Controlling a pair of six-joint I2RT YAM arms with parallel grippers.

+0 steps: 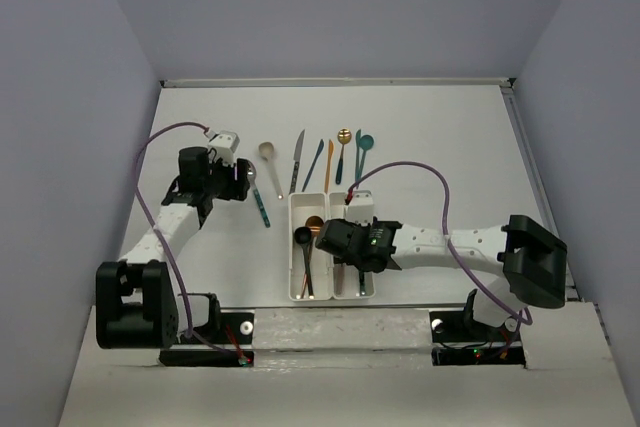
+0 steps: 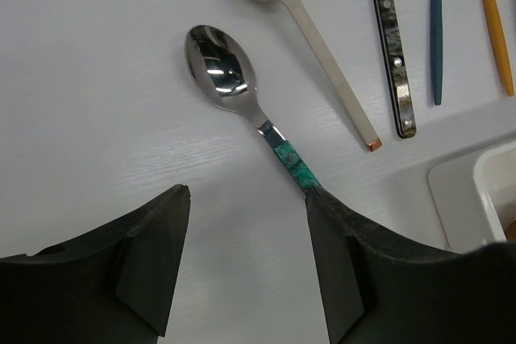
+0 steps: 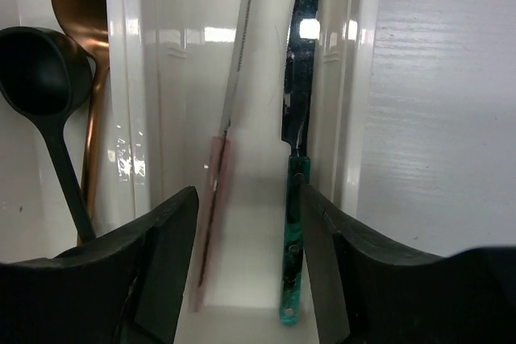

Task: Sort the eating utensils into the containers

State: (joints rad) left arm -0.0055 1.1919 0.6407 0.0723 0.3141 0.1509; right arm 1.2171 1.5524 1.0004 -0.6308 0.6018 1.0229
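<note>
On the white table (image 1: 450, 147), the teal-handled spoon (image 2: 234, 86) lies just ahead of L gripper (image 2: 246, 195) (wide open, empty), long axis slanting, handle end at one fingertip; R gripper (image 3: 250, 195), open & empty, hangs over the containers (image 3: 133, 78).

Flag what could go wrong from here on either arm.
Left gripper is open, but the handle of the teal-handled spoon meets one finger rather than lying centred; closing may shove it aside. Right gripper is open over the right bin, with the teal-handled knife beside one finger; a sideways pull-out could drag that knife or knock the bin wall.
</note>
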